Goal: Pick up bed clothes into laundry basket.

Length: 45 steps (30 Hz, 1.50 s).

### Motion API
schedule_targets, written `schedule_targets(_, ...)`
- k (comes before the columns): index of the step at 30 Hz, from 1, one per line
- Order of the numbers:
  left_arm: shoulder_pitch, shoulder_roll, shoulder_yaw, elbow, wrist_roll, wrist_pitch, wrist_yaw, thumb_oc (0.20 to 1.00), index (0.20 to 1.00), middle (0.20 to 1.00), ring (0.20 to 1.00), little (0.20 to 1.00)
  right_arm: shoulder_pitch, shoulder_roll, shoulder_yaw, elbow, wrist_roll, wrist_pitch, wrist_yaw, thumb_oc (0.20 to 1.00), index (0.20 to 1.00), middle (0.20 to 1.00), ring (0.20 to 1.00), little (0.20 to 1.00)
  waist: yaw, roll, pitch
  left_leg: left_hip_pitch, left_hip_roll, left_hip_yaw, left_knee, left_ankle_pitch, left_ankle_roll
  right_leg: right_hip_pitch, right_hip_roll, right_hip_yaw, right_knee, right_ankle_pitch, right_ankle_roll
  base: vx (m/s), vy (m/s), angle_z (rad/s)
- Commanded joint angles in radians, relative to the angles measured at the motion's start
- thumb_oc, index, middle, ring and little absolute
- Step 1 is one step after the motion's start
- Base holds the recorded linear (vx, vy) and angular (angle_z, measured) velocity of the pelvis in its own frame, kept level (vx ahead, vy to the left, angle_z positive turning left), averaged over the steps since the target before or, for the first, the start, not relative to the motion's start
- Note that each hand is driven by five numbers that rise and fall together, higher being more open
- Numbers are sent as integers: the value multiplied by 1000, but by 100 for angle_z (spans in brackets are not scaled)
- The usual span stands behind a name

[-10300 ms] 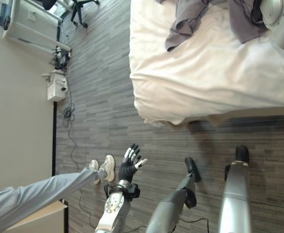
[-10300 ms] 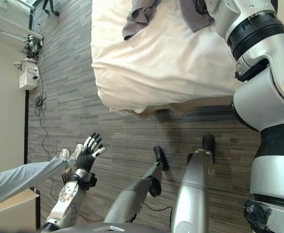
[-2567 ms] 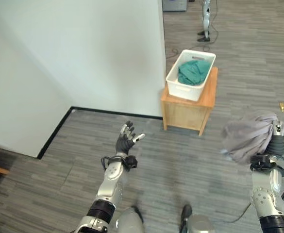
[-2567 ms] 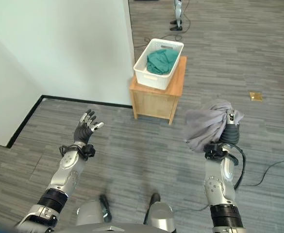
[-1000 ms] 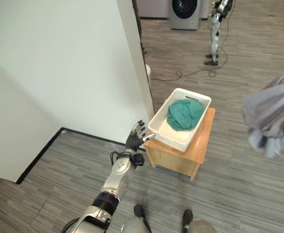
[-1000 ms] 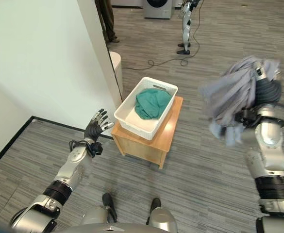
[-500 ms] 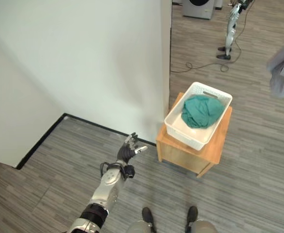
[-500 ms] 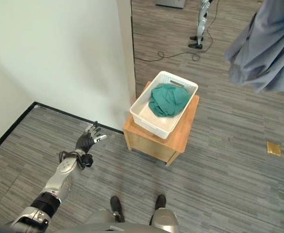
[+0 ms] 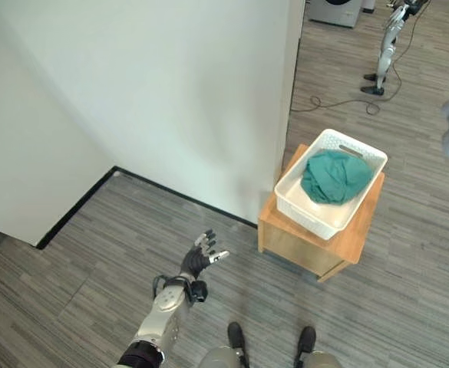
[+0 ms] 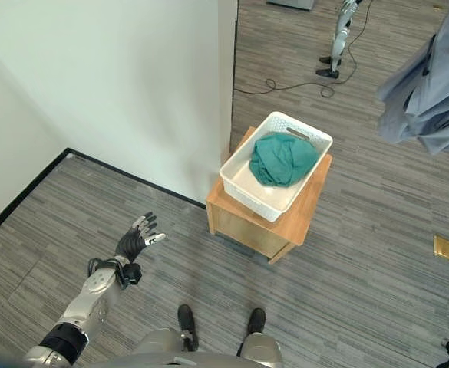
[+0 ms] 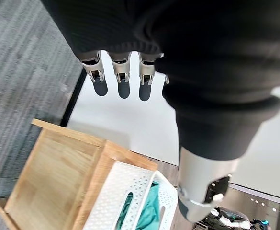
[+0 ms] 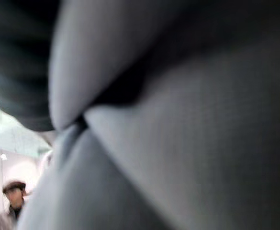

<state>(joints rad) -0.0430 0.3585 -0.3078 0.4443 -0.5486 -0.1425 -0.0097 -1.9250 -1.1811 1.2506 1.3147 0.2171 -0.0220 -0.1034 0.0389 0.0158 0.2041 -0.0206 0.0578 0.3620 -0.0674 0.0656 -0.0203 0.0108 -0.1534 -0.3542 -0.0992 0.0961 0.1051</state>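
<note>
A white laundry basket (image 9: 328,222) sits on a low wooden stand (image 9: 301,245) beside the wall corner, with a green cloth (image 10: 283,159) bunched inside it. A grey garment (image 10: 427,84) hangs in the air at the upper right, higher than the basket and to its right. It is draped over my right hand (image 12: 15,57) and covers the right wrist view with grey folds (image 12: 178,143). My left hand (image 9: 201,261) is open and empty, fingers (image 11: 123,81) spread, low over the floor to the left of the stand.
A white wall (image 9: 170,100) with a black base strip runs along the left. Behind the stand are a floor cable (image 10: 270,90) and another robot's legs (image 9: 381,54). A small yellow tile (image 10: 444,247) lies on the floor at the right. A person (image 12: 10,211) stands far off.
The camera has moved, and the basket now sits a little further right. My left hand has risen a little over the floor. The grey garment stays raised at the upper right.
</note>
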Motion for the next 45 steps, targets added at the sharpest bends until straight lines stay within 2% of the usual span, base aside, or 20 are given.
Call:
schedule_targets(1, -45, 56, -25, -113, -29, -26, -27, 1000, 1000, 1000, 1000, 1000, -181, -4, 86, 28, -35, -14, -51, 200, 200, 200, 200, 200, 32, -54, 18, -47, 44, -17, -20, 101, -118, 23, -29, 61, 12, -40, 62, -19, 0, 5)
schedule_targets(7, -29, 63, -39, -131, -22, -27, -34, 1000, 1000, 1000, 1000, 1000, -214, 1, 114, 55, -50, -4, -60, 200, 200, 200, 200, 200, 47, -32, 30, -85, 48, -22, -20, 109, -127, -26, -30, 63, 12, -30, 67, 15, -1, 6)
schedule_targets(17, -21, 64, -47, -151, -16, -27, -38, 1000, 1000, 1000, 1000, 1000, -233, 31, 139, 61, -97, 8, -59, 200, 200, 200, 200, 200, 64, -17, 57, -122, 50, -28, -20, 114, -133, -72, -31, 68, 12, -20, 69, 30, -8, 1)
schedule_targets(24, -26, 73, -51, -192, -11, -35, -30, 1000, 1000, 1000, 1000, 1000, -212, 44, 122, 65, -119, 14, -60, 200, 200, 200, 200, 200, 85, -1, 105, -181, 52, -34, -20, 122, -136, -144, -31, 78, 12, -2, 70, 0, 0, 0)
schedule_targets(32, -34, 68, -48, -242, -3, -43, -16, 1000, 1000, 1000, 1000, 1000, -208, 51, 90, 82, -112, 17, -76, 200, 200, 200, 200, 200, 123, 0, 166, -263, 65, -49, -20, 140, -145, -219, -25, 72, 12, 11, 73, -3, -8, -2)
schedule_targets(40, -75, 75, -23, -232, -7, -67, 17, 1000, 1000, 1000, 1000, 1000, -160, 115, 54, 78, -92, 6, -69, 200, 200, 200, 200, 200, 150, -12, 181, -286, 54, -60, -20, 136, -139, -233, -30, 58, 12, 18, 77, 3, 5, 9)
schedule_targets(45, -95, 81, -15, -214, -13, -74, 26, 1000, 1000, 1000, 1000, 1000, -228, 157, 93, 80, -79, 5, -78, 200, 200, 200, 200, 200, 158, -25, 178, -288, 51, -65, -20, 134, -138, -230, -36, 49, 12, 20, 79, -1, 6, 3)
